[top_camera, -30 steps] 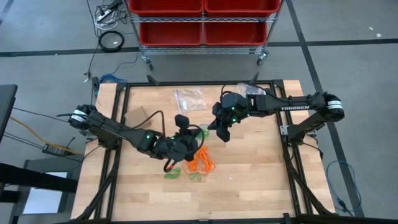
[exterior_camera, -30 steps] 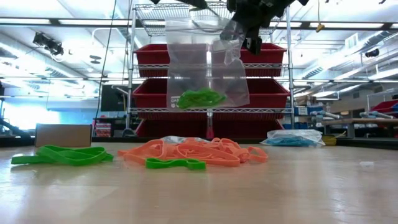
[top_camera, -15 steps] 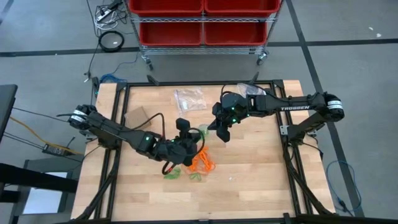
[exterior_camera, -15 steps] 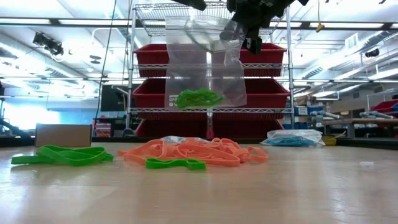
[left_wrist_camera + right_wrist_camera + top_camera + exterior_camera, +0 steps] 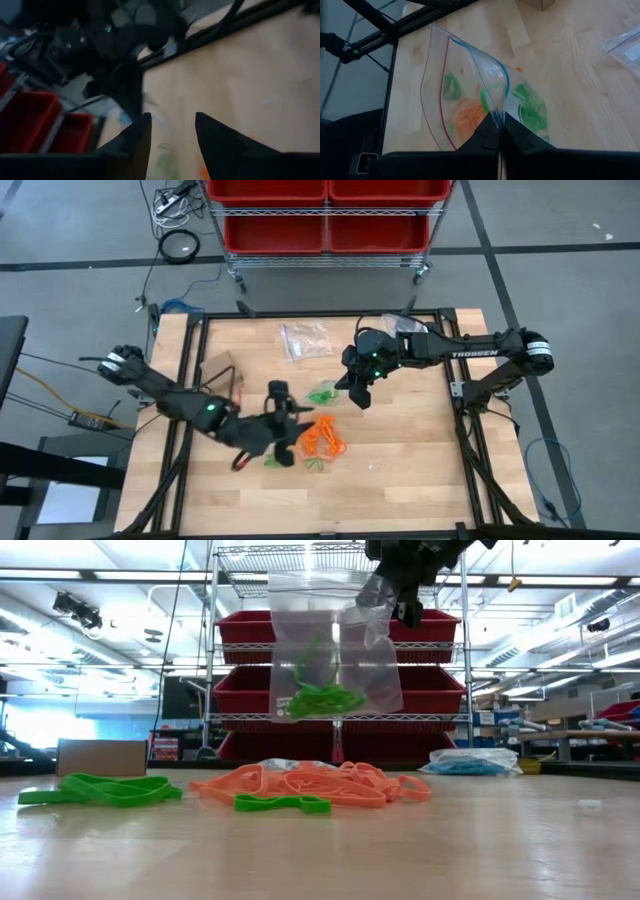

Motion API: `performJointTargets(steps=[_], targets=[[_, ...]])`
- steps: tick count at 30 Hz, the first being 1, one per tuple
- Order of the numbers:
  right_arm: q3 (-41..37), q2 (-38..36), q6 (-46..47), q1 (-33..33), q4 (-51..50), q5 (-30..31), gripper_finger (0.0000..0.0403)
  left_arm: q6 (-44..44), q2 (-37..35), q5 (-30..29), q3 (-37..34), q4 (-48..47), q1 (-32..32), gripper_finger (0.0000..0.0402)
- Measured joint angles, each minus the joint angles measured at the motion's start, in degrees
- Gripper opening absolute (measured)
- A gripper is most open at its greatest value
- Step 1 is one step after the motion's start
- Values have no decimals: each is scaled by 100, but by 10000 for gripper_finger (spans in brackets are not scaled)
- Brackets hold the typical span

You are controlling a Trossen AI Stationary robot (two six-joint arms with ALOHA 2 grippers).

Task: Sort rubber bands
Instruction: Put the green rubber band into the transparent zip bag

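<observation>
While the right hand (image 5: 499,131) pinches the clear bag (image 5: 330,650), the left wrist view shows the left hand (image 5: 172,131) parted.

Left arm: stretched across the table, left gripper (image 5: 281,423) fingers parted. Right arm: raised mid-table, right gripper (image 5: 352,385) fingers pinched closed.

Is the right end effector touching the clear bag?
Touching. In the right wrist view the right end effector pinches the clear bag at its rim; the low view shows the bag hanging from it above the table.
</observation>
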Motion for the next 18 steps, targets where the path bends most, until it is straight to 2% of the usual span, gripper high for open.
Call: performJointTargets(steps=[3, 6, 9, 13, 18], targets=[[0, 0, -11, 0, 7, 2, 0, -707, -133, 87, 2, -661, -262, 161], [0, 0, -13, 0, 18, 4, 0, -1693, -116, 480, -57, -1371, -423, 161], [0, 0, -12, 4, 50, 3, 0, -2471, -51, 798, -506, -1381, -553, 161], [2, 0, 22, 12, 106, 1, 0, -3102, 5, 1021, -1448, -664, -707, 161], [2, 0, 26, 15, 102, 0, 0, -3342, 10, 1760, -2851, 1153, -767, 161]])
